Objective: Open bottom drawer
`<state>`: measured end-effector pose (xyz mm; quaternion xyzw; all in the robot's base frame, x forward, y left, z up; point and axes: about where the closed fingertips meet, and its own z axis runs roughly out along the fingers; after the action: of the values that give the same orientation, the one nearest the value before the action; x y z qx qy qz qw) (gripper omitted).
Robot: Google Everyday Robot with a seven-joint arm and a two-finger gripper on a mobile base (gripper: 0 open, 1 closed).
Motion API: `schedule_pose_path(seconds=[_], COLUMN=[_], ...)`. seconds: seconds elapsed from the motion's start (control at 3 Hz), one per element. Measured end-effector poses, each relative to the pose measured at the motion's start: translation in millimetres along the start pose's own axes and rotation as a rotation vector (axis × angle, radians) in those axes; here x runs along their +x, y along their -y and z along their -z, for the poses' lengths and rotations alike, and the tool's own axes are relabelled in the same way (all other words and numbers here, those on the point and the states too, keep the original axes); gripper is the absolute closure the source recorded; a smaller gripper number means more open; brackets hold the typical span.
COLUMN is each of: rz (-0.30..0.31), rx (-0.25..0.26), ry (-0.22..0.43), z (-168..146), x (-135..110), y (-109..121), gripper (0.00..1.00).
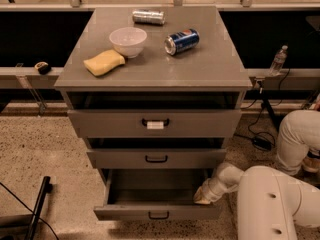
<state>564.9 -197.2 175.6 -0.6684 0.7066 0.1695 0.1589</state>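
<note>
pale gripper [204,197] sits at the right inner corner of the plain grey bottom drawer [125,213], lowest in the grey cabinet [210,69] and already drawn well out. its grip state can't be told. best pull straight outward, level, without sideways drag.

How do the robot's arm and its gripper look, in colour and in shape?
The arm is white, with smooth, rounded, tube-like segments; the nearest one bears small dark dots. The gripper, at the right inner edge of the bottom drawer, looks beige.
</note>
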Motion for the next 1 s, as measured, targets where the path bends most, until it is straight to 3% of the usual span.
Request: schedule_pose_path(seconds=[0.33,0.67,1.0], rz=[0.007,0.007,0.012], rx=[-0.022,-0.062,-0.058], ry=[0.003,0.051,0.066], z=[2.4,3.7,8.0], x=[-2.7,-8.5,-11.9], y=[-14.3,-58.2,-66.2], gripper=[1.00,1.00,1.00])
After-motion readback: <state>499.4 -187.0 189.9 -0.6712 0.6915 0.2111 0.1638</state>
